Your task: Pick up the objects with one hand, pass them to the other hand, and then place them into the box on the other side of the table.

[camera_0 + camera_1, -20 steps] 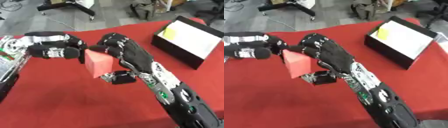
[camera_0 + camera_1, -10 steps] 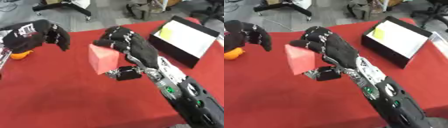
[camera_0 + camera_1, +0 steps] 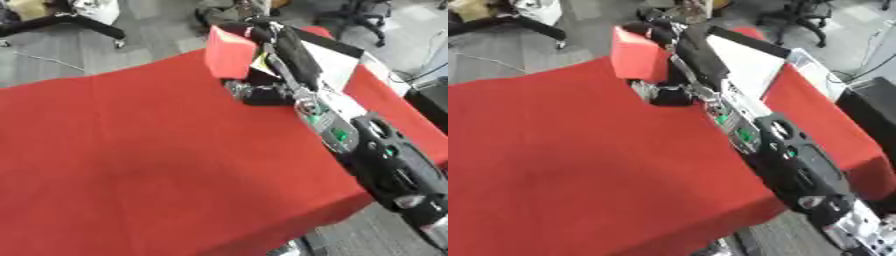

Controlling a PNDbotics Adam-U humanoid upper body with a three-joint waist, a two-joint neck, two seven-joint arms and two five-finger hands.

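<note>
The robot's right hand carries a red block above the red-covered table, its dark fingers curled over the block's top and far side so that the block hangs on the near, left side of the fingers. Just beyond the fingers, on their right, lies the black box with its pale interior, partly hidden by the forearm; the block is raised at the box's near left edge, not yet inside it. The left hand shows in neither view. The block's flat faces and crisp edges suggest a rigid, boxy thing, and its easy carriage in one hand suggests little weight, perhaps foam or hollow plastic, though that is a judgement. Smooth faces could slip, so opposite flat sides, fingers on one and thumb on the other, look the soundest place to hold. The thumb's contact is hidden behind the block.
</note>
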